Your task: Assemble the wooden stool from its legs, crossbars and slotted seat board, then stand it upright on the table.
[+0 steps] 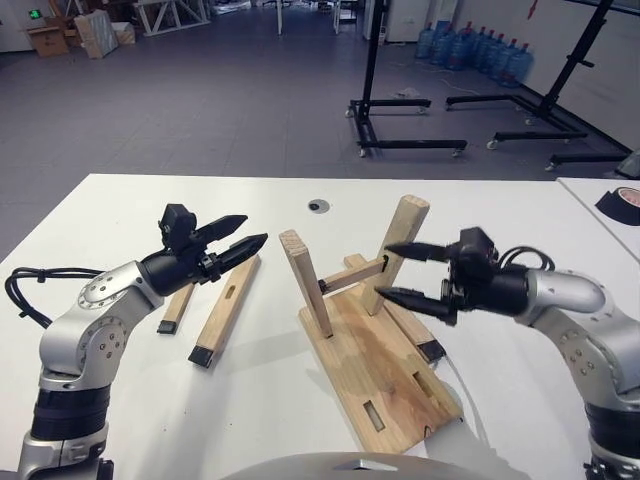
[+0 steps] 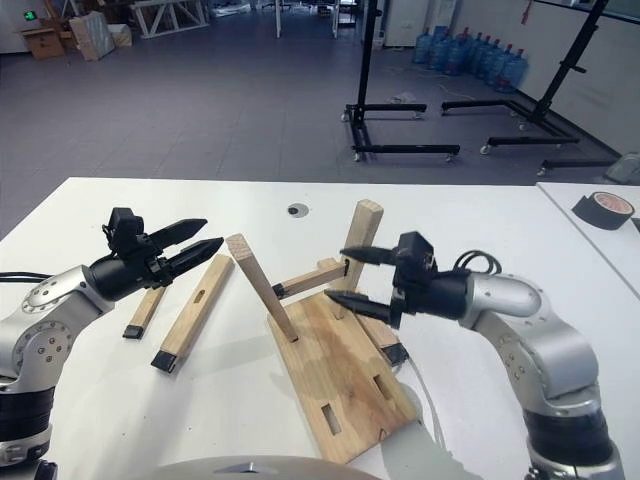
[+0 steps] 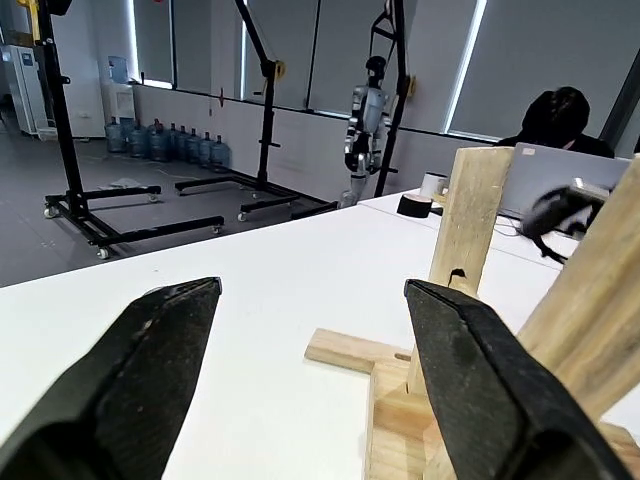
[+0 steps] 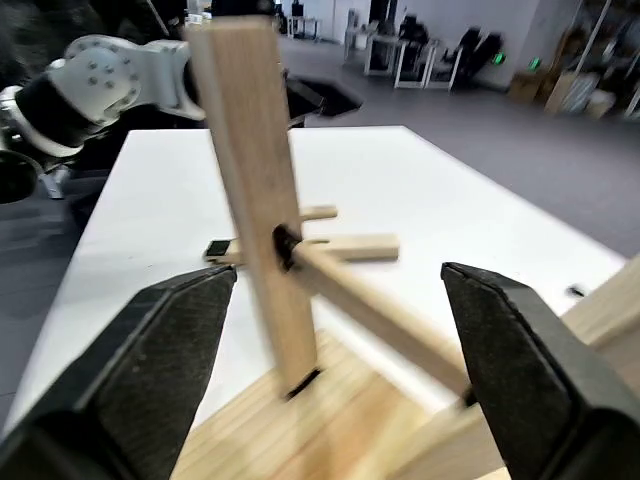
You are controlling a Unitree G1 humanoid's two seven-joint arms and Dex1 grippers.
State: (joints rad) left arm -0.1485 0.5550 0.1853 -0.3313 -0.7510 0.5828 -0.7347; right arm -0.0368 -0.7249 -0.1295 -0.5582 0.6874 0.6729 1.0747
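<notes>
Assembly is partial: two upright legs (image 1: 306, 282) joined by one crossbar (image 1: 352, 274) stand in the seat board (image 1: 385, 375) lying flat on the table (image 1: 120, 210), loose legs (image 1: 226, 310) lie just beside it, and left gripper (image 1: 255, 228) and right gripper (image 1: 383, 270) are spread apart, empty.

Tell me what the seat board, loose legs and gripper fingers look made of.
Seat board: pale bare-looking wood, grain visible, matte. Loose legs: same wood; dark end caps, perhaps rubber. Gripper fingers: matte black, probably plastic or rubber.
</notes>
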